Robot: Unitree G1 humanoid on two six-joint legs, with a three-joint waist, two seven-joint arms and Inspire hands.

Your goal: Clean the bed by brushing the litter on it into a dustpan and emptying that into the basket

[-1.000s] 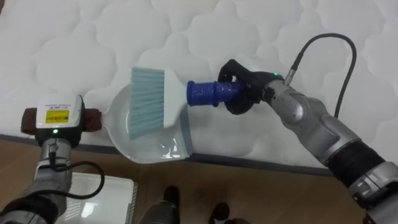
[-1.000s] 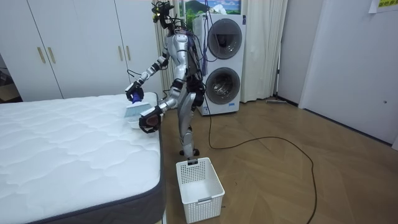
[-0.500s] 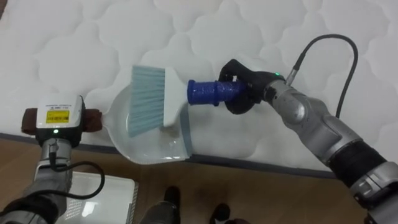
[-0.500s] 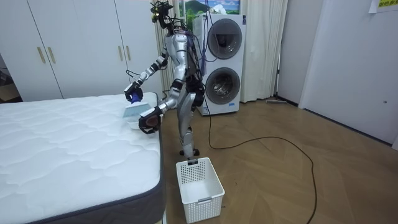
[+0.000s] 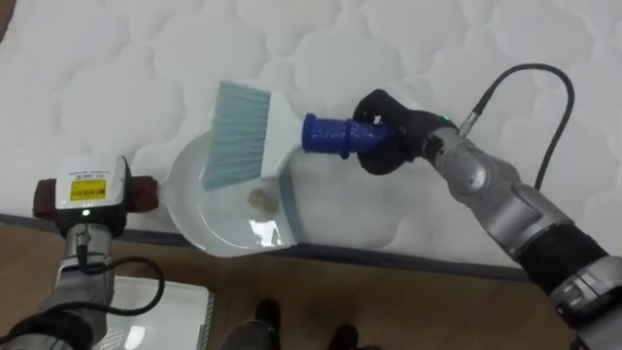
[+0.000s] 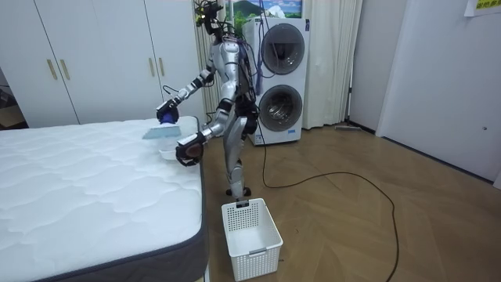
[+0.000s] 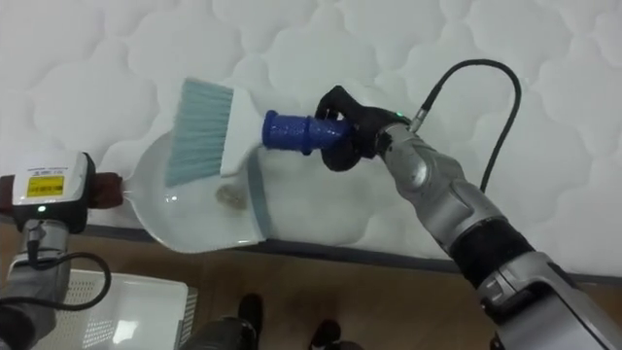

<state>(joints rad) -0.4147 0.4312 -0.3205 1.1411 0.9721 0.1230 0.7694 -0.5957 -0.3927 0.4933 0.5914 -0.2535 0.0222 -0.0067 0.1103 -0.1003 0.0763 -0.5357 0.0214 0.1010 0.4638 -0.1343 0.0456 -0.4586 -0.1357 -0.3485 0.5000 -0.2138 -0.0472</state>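
Right robot hand (image 5: pixel 391 146) clamped on brush (image 5: pixel 284 138); long axis left-right, bristles (image 5: pixel 233 136) pointing left over dustpan (image 5: pixel 222 222).

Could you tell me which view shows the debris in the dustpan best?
The left eye view: the debris clump lies plainly in the dustpan. The right eye view shows it similarly; in the room view it is indiscernible.

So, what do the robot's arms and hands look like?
The right hand is black, on a silver-grey forearm that ends in a black sleeve; a green light glows at the wrist and a dark cable loops above it. The left hand looks dark brown, with a white box on its back bearing a yellow label and a green light; a black cable hangs below.
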